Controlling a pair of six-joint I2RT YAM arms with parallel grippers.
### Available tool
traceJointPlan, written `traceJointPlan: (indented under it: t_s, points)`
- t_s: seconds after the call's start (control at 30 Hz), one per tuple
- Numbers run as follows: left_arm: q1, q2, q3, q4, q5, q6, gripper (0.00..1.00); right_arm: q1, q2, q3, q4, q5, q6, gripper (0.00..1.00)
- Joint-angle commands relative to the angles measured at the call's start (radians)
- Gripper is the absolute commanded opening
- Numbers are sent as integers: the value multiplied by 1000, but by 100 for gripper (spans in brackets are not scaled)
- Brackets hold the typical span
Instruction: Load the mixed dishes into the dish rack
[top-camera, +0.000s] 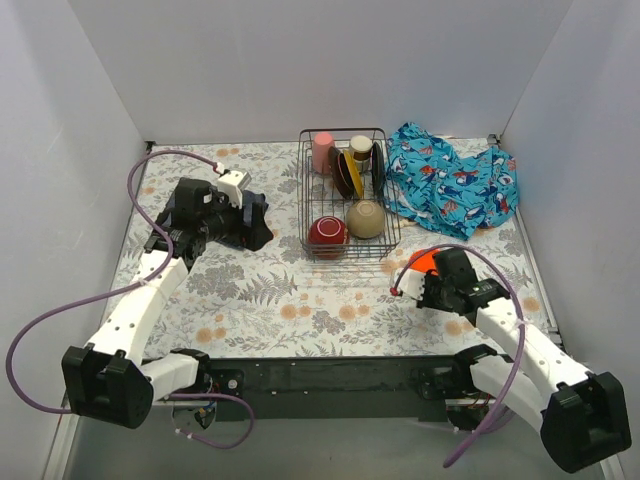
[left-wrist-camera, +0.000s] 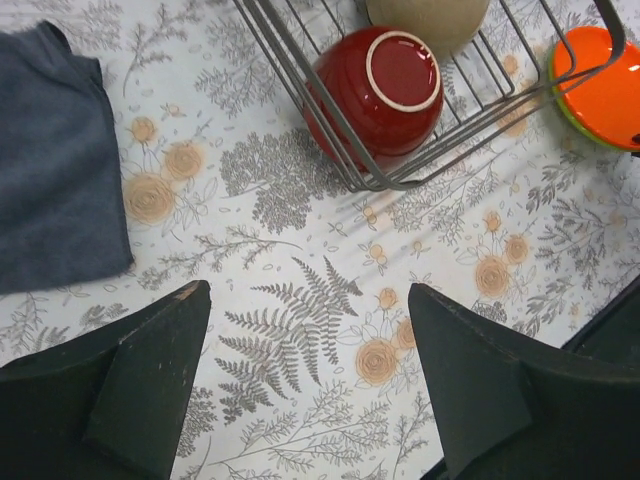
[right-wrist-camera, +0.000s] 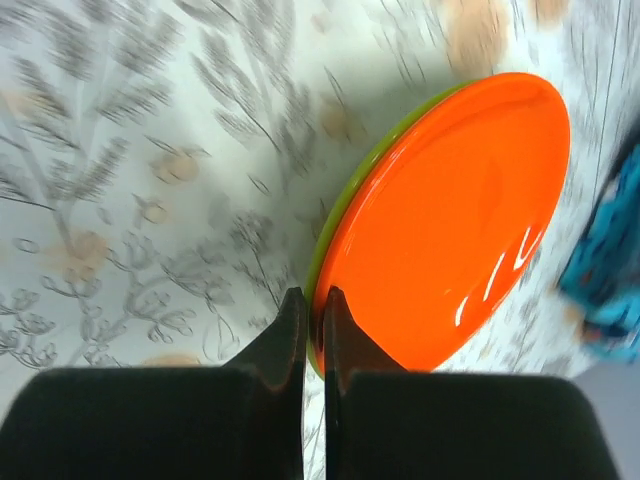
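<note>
Room to move lay on the table (top-camera: 250, 300) in front of the dish rack (top-camera: 302, 200). Orange plate (right-wrist-camera: 450, 220) sat on green plate (right-wrist-camera: 316, 270) just off the rack's near right corner. Right pincer (right-wrist-camera: 315, 300) was clenched to a slit at their rim, grasp unclear. Left pincer (left-wrist-camera: 308, 290) hung released wide beside the navy cloth (left-wrist-camera: 50, 150).

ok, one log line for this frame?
left gripper open, empty | right gripper shut at orange plate rim, grasp unconfirmed | orange plate outside dish rack | rack holds dark red bowl, tan bowl
</note>
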Motion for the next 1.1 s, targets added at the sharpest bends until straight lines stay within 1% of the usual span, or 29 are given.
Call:
traceJointPlan:
  t_s: [0.0, 0.03, 0.1, 0.13, 0.2, 0.23, 0.3, 0.33, 0.4, 0.43, 0.5, 0.6, 0.63, 0.67, 0.7, 0.73, 0.77, 0.8, 0.83, 0.87, 0.9, 0.93, 0.97, 1.03, 1.07]
  points:
    - [51, 11, -29, -11, 107, -16, 80, 136, 29, -26, -60, -204, -174, 1]
    - [57, 26, -29, -20, 111, -14, 80, 201, 41, -34, -36, -211, -192, 1]
    - [63, 39, -21, -61, 110, 4, 79, 272, 58, -51, -4, -229, -260, 1]
    - [63, 42, -9, -72, 108, 10, 79, 350, 78, -54, 43, -231, -275, 1]
    - [65, 46, -3, -85, 111, 16, 79, 424, 104, -49, 79, -240, -297, 1]
    - [63, 46, -8, -83, 114, 21, 79, 490, 133, -34, 86, -261, -303, 1]
    - [63, 53, -24, -63, 108, 24, 79, 557, 173, -23, 88, -272, -318, 1]
    - [63, 56, -43, -54, 99, 18, 79, 619, 182, -19, 85, -275, -326, 1]
    - [63, 56, -57, -36, 101, -2, 79, 673, 200, -20, 86, -277, -361, 1]
    - [65, 54, -64, -34, 126, -7, 79, 712, 202, -25, 91, -283, -374, 1]
    - [63, 53, -93, -29, 154, -25, 79, 739, 211, -39, 148, -284, -381, 1]
    - [63, 51, -155, -17, 206, -51, 78, 754, 249, -54, 240, -249, -363, 32]
    - [63, 48, -172, -8, 225, -59, 76, 754, 257, -49, 249, -211, -331, 46]
    - [63, 46, -194, 13, 266, -71, 75, 754, 262, -31, 257, -188, -306, 52]
    - [62, 48, -225, 23, 298, -73, 74, 750, 247, -17, 254, -173, -282, 54]
    - [58, 51, -238, 35, 324, -67, 71, 743, 230, -5, 235, -168, -242, 59]
    - [45, 57, -248, 67, 337, -70, 70, 734, 201, 10, 205, -191, -242, 60]
    - [37, 68, -253, 72, 373, -79, 70, 711, 134, 42, 133, -218, -239, 62]
    - [32, 94, -253, 78, 399, -73, 69, 704, 98, 56, 98, -269, -224, 66]
    - [5, 103, -253, 87, 415, -71, 68, 700, 66, 73, 61, -283, -213, 68]
    - [-13, 111, -251, 101, 417, -59, 68, 696, 11, 99, 18, -292, -193, 69]
    - [-36, 128, -253, 112, 409, -56, 68, 693, -11, 116, -40, -294, -168, 70]
    - [-81, 138, -250, 121, 404, -51, 68, 688, -28, 127, -62, -286, -104, 70]
    - [-121, 164, -244, 136, 369, -47, 67, 662, -65, 151, -62, -251, -23, 70]
    - [-153, 186, -245, 161, 349, -53, 67, 645, -83, 156, -50, -245, 61, 70]
